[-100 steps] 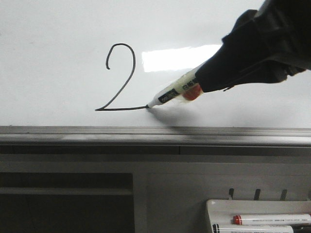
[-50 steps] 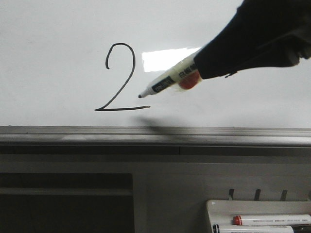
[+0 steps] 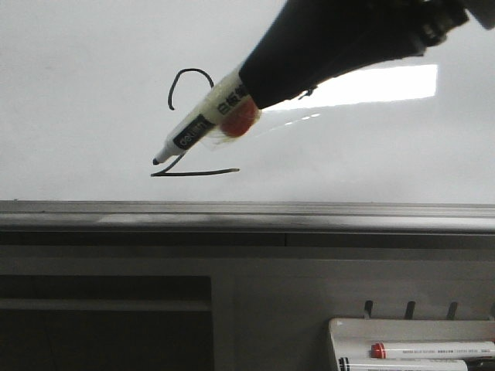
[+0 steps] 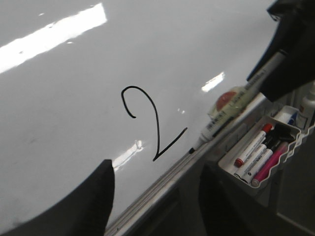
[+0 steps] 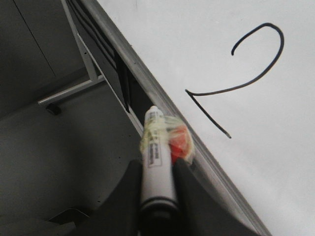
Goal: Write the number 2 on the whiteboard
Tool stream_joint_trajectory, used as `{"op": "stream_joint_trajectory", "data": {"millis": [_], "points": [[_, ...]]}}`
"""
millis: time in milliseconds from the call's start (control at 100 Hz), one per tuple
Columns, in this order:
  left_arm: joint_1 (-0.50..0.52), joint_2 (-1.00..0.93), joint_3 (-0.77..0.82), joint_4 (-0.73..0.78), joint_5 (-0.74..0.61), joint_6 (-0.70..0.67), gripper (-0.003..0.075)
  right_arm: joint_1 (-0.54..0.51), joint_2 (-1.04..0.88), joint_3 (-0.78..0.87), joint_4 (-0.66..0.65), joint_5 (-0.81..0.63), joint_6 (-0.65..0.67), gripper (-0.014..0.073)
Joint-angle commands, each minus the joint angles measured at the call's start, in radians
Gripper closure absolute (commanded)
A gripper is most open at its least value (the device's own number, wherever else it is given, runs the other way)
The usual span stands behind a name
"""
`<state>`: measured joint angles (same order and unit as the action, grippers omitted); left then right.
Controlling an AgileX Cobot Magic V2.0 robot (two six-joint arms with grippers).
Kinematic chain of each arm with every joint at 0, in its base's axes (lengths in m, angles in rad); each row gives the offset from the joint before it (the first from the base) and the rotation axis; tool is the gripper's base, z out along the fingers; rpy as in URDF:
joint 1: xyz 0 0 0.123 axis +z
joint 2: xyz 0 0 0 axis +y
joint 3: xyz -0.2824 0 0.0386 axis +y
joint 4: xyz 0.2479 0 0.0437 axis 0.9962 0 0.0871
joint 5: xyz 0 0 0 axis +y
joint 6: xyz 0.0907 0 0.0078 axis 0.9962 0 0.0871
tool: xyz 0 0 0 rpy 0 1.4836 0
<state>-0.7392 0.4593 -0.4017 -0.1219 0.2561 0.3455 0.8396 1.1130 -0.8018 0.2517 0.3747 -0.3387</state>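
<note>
1. The number 2 point(image 3: 189, 124) sits finished on the whiteboard point(image 3: 77, 93), low and left of middle.
2. My right gripper point(image 5: 156, 172), fingers clamped on the marker point(image 3: 203, 127), has lifted off and swung left.
3. My left gripper is open and empty.

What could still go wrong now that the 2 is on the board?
The uncapped marker in the right pincer hangs in front of the number 2; a dip toward the whiteboard could add a stray line or smear the ink. The marker also has taped padding, so it may shift in the grip.
</note>
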Motion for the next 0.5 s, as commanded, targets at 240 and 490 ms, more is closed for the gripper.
{"op": "stream_joint_trajectory", "data": {"millis": [240,490], "points": [[-0.147,0.29,-0.026,0.041,-0.354,0.105,0.0353,0.058,0.053,-0.149,-0.004,0.007,-0.08,0.0664],[-0.153,0.438,-0.03,0.105,-0.448,0.105,0.0353,0.09,0.062,-0.173,-0.007,0.051,-0.079,0.0664]]}}
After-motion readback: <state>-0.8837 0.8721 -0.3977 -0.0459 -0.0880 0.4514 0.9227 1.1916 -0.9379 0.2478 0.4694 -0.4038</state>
